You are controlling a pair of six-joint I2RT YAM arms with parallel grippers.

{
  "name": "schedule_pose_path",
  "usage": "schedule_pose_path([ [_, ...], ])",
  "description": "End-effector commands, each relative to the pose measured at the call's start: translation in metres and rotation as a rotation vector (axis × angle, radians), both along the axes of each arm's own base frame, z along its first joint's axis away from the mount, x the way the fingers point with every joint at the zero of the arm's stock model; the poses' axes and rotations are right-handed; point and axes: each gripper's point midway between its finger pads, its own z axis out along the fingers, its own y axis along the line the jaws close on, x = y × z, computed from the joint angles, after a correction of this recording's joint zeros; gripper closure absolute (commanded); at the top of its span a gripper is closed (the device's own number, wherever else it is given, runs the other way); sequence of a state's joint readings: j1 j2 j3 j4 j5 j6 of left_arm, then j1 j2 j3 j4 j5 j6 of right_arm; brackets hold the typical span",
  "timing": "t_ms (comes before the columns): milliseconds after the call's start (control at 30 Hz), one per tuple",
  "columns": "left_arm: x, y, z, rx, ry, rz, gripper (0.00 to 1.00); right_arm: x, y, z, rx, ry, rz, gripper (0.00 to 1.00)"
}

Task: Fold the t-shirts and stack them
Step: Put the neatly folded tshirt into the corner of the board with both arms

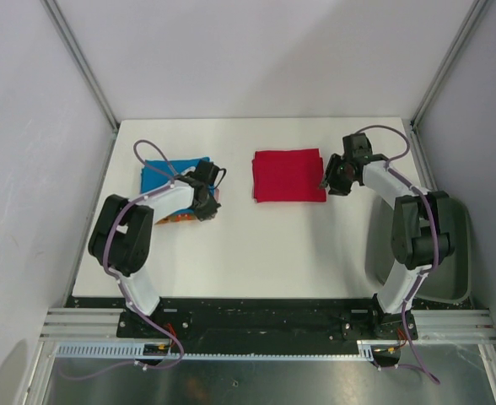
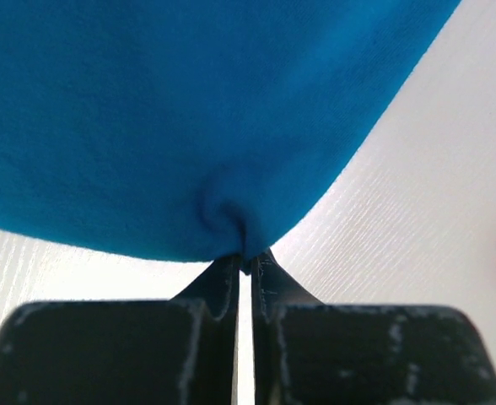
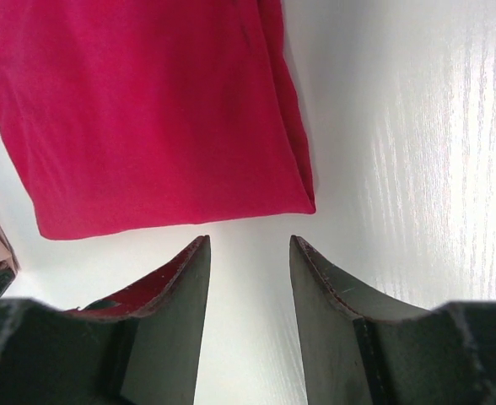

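Pinching blue tee (image 2: 189,118) w/ left claw (image 2: 246,256) (only wrist cam shows it)

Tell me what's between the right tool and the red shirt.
Only bare table, shown in the right wrist view; right tool and red shirt are apart.

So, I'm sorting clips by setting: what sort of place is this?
Likely a lab test cell: white table, plain panels on aluminium framing, two robot arms bolted at the near edge.
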State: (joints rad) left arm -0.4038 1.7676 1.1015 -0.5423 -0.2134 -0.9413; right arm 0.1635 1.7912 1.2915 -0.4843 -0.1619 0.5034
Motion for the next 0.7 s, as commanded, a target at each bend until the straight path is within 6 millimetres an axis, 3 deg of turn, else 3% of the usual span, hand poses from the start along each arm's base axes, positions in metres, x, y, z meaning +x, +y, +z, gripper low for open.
schedule_pose_path([
  [0, -0.001, -0.019, 0.014, -0.079, -0.045, -0.101, 0.94, 0.005, 0.003, 0.000, -0.021, -0.040, 0.010, 0.52],
  [133, 0.000, -0.037, 0.031, -0.120, -0.089, -0.238, 0.72, 0.008, -0.001, -0.014, -0.041, -0.023, 0.003, 0.52],
  [300, -0.003, -0.064, 0.070, -0.182, -0.173, -0.392, 0.53, 0.010, -0.005, -0.026, -0.042, -0.007, 0.004, 0.53],
  [467, 0.009, -0.088, 0.079, -0.204, -0.196, -0.466, 0.48, 0.013, -0.004, -0.036, -0.036, 0.003, 0.006, 0.55],
  [667, 0.050, -0.130, 0.073, -0.282, -0.204, -0.521, 0.52, 0.011, -0.002, -0.047, -0.042, 0.027, 0.006, 0.61],
])
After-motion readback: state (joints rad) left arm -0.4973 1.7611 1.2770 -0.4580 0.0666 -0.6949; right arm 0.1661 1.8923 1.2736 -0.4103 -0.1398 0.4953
